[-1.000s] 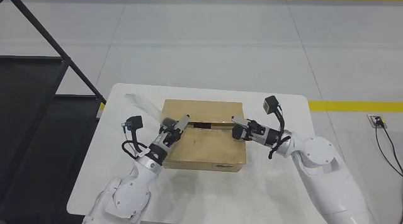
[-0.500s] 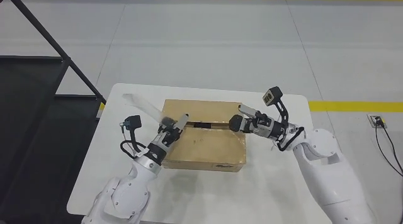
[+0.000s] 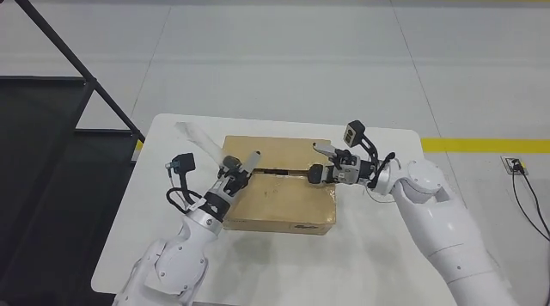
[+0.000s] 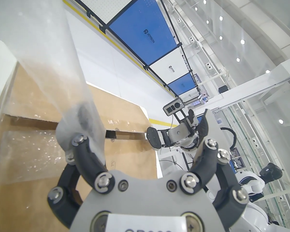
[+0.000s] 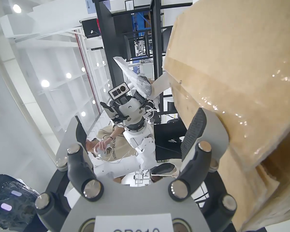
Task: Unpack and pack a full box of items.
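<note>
The box, of brown cardboard, lies in the middle of the white table, a little below the centre of the top view. Its top flaps are down, with a narrow dark gap along the seam between them. The left gripper is over the box's left part, left of the frame's centre. Its fingers stand apart, and a long strip of clear tape sticks to one finger and rises toward the upper left. The right gripper is at the right end of the seam, right of centre. It is also released, fingers wide apart. One finger is just beside the box's edge; whether it touches, I cannot tell.
</note>
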Tool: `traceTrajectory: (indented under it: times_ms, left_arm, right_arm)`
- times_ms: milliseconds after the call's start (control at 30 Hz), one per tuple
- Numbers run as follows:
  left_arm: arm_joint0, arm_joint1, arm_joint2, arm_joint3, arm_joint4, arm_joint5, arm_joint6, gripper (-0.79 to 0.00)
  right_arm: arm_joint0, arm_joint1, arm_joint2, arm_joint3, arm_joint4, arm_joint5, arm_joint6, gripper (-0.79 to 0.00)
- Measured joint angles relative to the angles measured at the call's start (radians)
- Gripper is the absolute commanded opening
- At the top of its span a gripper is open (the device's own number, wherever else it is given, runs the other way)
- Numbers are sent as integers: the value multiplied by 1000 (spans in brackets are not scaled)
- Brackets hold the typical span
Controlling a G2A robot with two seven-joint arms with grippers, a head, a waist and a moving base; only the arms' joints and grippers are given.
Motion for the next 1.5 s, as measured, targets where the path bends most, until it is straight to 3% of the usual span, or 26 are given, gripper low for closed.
traceTrajectory:
  times_ms: [533, 800, 1167, 1500]
  left_arm:
    - [-35, -16, 24, 42, 53, 18, 4, 0]
    - [-46, -22, 38, 61, 88, 24, -1, 0]
    - [-1, -19, 38, 32, 230, -30, -3, 0]
    - [-45, -32, 86, 84, 338, 29, -1, 0]
  right_arm:
    - [64, -23, -73, 114, -16, -21, 40, 0]
    - [71, -28, -88, 118, -31, -16, 27, 0]
    - [67, -28, -90, 109, -40, -19, 20, 0]
    - [45, -22, -85, 76, -61, -43, 32, 0]
